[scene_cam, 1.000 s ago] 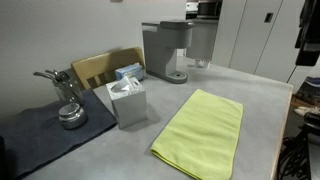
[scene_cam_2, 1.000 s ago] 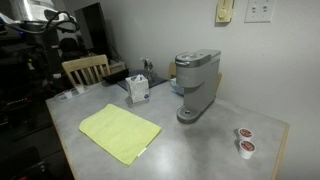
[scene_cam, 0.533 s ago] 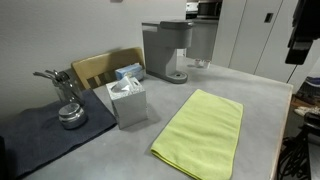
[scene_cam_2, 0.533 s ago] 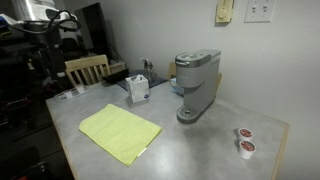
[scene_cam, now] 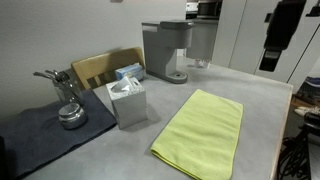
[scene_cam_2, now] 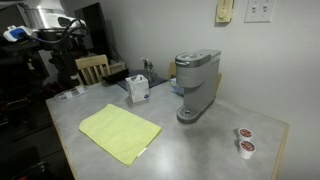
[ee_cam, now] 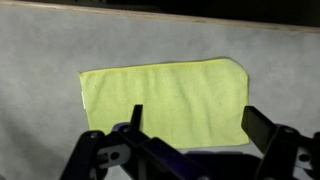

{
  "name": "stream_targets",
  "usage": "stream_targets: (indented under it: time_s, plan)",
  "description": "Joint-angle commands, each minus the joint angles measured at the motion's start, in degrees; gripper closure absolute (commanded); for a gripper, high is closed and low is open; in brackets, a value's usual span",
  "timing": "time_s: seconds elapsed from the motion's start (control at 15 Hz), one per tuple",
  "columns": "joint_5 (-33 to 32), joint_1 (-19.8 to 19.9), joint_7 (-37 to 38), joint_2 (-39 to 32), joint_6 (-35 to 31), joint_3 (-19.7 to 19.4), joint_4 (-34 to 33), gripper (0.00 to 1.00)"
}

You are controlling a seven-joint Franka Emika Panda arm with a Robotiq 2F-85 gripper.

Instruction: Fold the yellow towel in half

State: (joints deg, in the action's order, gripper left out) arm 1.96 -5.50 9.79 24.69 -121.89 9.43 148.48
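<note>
The yellow towel point(scene_cam: 200, 134) lies flat and unfolded on the grey table point(scene_cam: 150, 150), in both exterior views point(scene_cam_2: 119, 133). In the wrist view it is a lime-yellow rectangle point(ee_cam: 160, 95) seen from above, far below the fingers. My gripper point(ee_cam: 196, 118) is open and empty, with its two dark fingers spread at the bottom of the wrist view. In an exterior view it hangs high over the table's far side point(scene_cam: 278, 38), well above the towel and apart from it.
A grey tissue box point(scene_cam: 128, 101) stands beside the towel. A grey coffee machine point(scene_cam: 166, 50) stands at the back. A dark grey mat point(scene_cam: 40, 135) holds a metal object point(scene_cam: 68, 113). A wooden chair point(scene_cam: 100, 68) is behind. Two small pods point(scene_cam_2: 243, 140) sit near a corner.
My gripper has moved further into an exterior view, from the frame's edge toward the table. The towel has not moved.
</note>
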Motion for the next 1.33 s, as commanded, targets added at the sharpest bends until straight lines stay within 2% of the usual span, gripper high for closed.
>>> stream_targets:
  time_s: [0.0, 0.73, 1.27]
  plan:
    - [0.44, -0.52, -0.08, -4.28, -3.51, -0.18, -1.76, 0.00]
    - [5.35, -3.71, 0.71, -15.37, -9.29, 0.67, -6.90, 0.00]
    - [4.00, -3.66, 8.57, -21.93, -14.89, 1.38, -9.65, 0.00]
